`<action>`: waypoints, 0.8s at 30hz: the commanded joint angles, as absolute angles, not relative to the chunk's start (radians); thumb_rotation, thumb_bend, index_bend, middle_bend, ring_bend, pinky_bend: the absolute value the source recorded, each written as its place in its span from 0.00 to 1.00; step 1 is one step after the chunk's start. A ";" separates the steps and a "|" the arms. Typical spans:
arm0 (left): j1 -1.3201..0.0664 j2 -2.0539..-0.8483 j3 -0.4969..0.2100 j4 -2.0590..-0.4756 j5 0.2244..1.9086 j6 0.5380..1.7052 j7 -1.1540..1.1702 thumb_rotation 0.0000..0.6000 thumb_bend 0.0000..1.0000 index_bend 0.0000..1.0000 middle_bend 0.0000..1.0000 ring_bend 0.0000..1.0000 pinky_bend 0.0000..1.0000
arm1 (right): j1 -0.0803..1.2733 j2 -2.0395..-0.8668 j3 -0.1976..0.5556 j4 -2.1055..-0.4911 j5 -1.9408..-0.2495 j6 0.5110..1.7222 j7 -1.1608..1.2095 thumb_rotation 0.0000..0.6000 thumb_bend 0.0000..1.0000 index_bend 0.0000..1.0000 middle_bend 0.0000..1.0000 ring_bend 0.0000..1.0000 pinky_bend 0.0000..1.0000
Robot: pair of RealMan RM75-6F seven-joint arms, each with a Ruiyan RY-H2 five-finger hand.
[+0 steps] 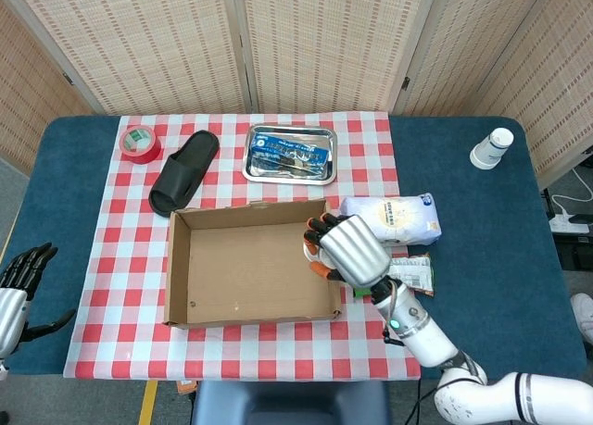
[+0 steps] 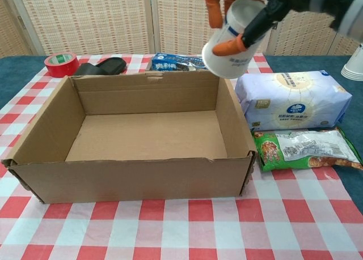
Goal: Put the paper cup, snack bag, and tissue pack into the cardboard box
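right hand [image 2: 249, 16] clamped on paper cup [image 2: 233, 36], hanging tilted over cardboard box [image 2: 142, 175] right wall, open floor down-left; left hand [image 1: 23, 277] idle, fingers apart.

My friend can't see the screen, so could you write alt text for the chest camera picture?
The robot's right hand holds a white paper cup in the air above the right rim of an open, empty cardboard box on a red-checked tablecloth. A tissue pack and a green snack bag lie right of the box.
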State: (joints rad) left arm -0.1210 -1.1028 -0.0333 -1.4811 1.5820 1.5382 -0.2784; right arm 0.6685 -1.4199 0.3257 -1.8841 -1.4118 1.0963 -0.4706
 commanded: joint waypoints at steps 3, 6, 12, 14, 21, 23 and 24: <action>-0.123 -1.104 -0.037 -1.479 1.574 1.532 -0.280 1.00 0.18 0.00 0.00 0.00 0.08 | 0.751 -1.511 0.357 -1.767 -1.411 1.059 -0.381 1.00 0.18 0.81 0.48 0.54 0.75; -0.126 -1.105 -0.038 -1.478 1.568 1.524 -0.276 1.00 0.18 0.00 0.00 0.00 0.08 | 0.794 -1.551 0.358 -1.690 -1.425 1.038 -0.342 1.00 0.18 0.79 0.48 0.53 0.76; -0.127 -1.097 -0.036 -1.485 1.559 1.509 -0.273 1.00 0.18 0.00 0.00 0.00 0.08 | 0.869 -1.471 0.337 -1.717 -1.189 0.794 -0.372 1.00 0.00 0.10 0.13 0.04 0.17; -0.126 -1.096 -0.037 -1.485 1.555 1.508 -0.276 1.00 0.18 0.00 0.00 0.00 0.08 | 0.891 -1.436 0.326 -1.751 -1.093 0.755 -0.419 1.00 0.00 0.01 0.02 0.00 0.03; -0.125 -1.095 -0.037 -1.483 1.555 1.509 -0.279 1.00 0.18 0.00 0.00 0.00 0.08 | 0.909 -1.397 0.301 -1.810 -1.052 0.814 -0.469 1.00 0.00 0.00 0.00 0.00 0.00; -0.125 -1.095 -0.036 -1.481 1.556 1.509 -0.280 1.00 0.18 0.00 0.00 0.00 0.08 | 0.902 -1.376 0.295 -1.828 -1.074 0.834 -0.464 1.00 0.00 0.00 0.00 0.00 0.00; -0.125 -1.095 -0.036 -1.481 1.556 1.508 -0.280 1.00 0.18 0.00 0.00 0.00 0.08 | 0.901 -1.372 0.294 -1.830 -1.078 0.838 -0.463 1.00 0.00 0.00 0.00 0.00 0.00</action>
State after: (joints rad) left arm -0.1253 -1.0951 -0.0364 -1.4813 1.5563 1.5086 -0.2796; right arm 0.8999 -1.3906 0.3033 -1.8131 -1.0596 0.8221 -0.4617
